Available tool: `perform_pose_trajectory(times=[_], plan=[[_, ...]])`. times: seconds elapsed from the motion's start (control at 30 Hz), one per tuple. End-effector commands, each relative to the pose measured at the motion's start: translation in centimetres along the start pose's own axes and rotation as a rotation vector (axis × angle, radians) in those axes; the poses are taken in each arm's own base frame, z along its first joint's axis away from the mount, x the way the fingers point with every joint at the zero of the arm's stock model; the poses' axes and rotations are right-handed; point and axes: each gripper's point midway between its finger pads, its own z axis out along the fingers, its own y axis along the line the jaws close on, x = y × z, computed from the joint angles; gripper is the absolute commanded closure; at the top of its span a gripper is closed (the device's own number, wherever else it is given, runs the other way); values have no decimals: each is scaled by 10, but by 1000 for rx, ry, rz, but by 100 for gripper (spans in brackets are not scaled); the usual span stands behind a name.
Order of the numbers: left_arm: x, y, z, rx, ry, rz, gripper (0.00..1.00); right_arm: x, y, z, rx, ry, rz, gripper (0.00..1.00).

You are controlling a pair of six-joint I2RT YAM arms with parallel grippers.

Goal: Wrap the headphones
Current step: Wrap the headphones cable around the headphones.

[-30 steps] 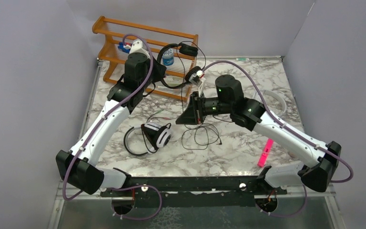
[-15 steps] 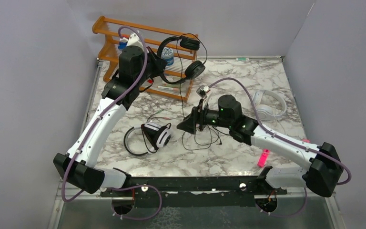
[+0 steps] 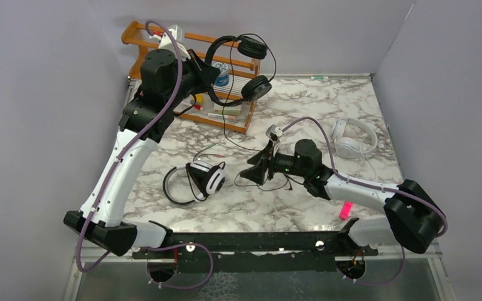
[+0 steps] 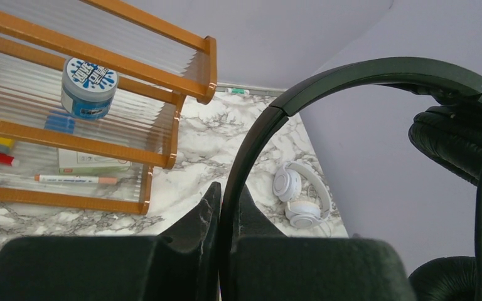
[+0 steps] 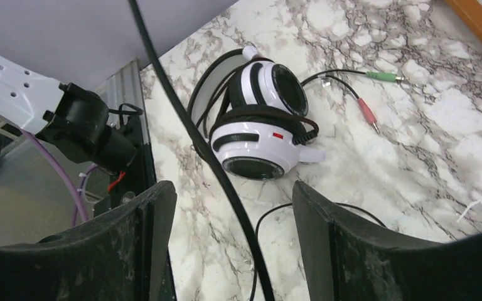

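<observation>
Robot lab test cell, grey partition walls [image 3: 31, 94], marble-print table [image 3: 314, 100], wooden rack [image 3: 133, 32]

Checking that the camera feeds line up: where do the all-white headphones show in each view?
Top external: the all-white headphones lie on the marble at the right, toward the far edge.
Left wrist: lower centre, just right of the black headband.
Right wrist: not in it.
Shared landmark: the wooden rack, upper left in both views that show them.

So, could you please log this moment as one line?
left tool: shut on black headphones, held aloft | right tool: open astride black cord | wrapping: begun
</observation>
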Motion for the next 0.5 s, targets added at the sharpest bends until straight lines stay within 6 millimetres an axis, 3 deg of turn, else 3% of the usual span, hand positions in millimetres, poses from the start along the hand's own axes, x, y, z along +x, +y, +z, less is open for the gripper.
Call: perform_pose_trajectory(times=[0.0, 0.17, 0.27, 0.37, 0.47], plan=[[-29, -31, -25, 100, -59, 4, 100, -12, 17, -3, -129, -120, 14, 32], [-38, -40, -31, 128, -73, 9, 100, -4, 13, 0, -139, -149, 113, 57], [-40, -39, -33, 116, -77, 21, 100, 3, -3, -17, -59, -195, 179, 74], [-43, -40, -37, 120, -87, 50, 100, 3, -23, -36, -22, -191, 249, 98], [-47, -40, -41, 122, -102, 98, 100, 12, -30, -57, -41, -149, 270, 100]])
